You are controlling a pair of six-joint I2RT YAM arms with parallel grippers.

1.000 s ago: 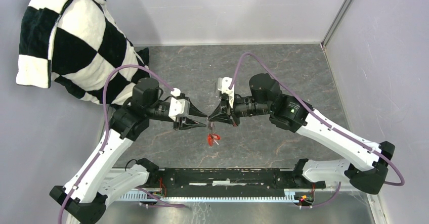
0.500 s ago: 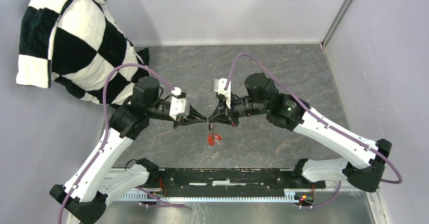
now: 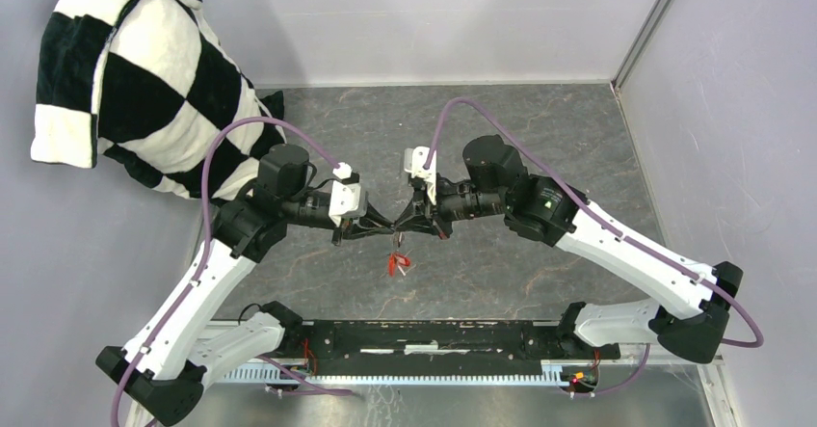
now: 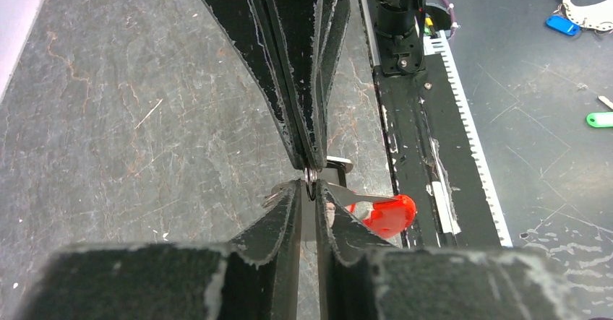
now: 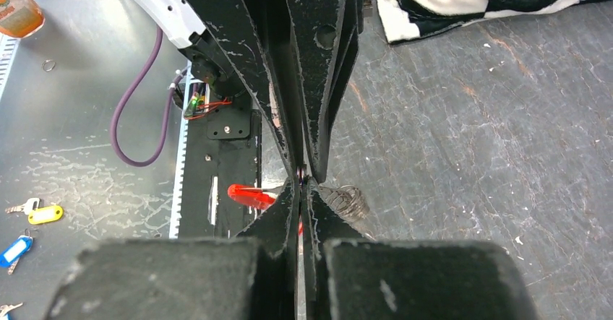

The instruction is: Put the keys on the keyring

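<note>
Counts:
- 2 white-and-black robot arms: left arm, right arm.
- 2 pairs of black fingers: left fingers, right fingers.
- 2 purple cables.
- 1 thin silvery metal ring.
- 1 bright red plastic fob.
- 1 black-and-white checked cloth.
- Off the grey counter: 2 blue plastic tags, 1 green plastic tag, 1 yellow plastic tag.
- Keys: too small to count.

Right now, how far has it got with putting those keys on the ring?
Nothing looks finished: I can't make out any key on the keyring. In hand: the left jaws and right jaws meet tip to tip, pinching the keyring, its red tag dangling. Still left: threading both keys, with keys lying off the grey counter.
</note>
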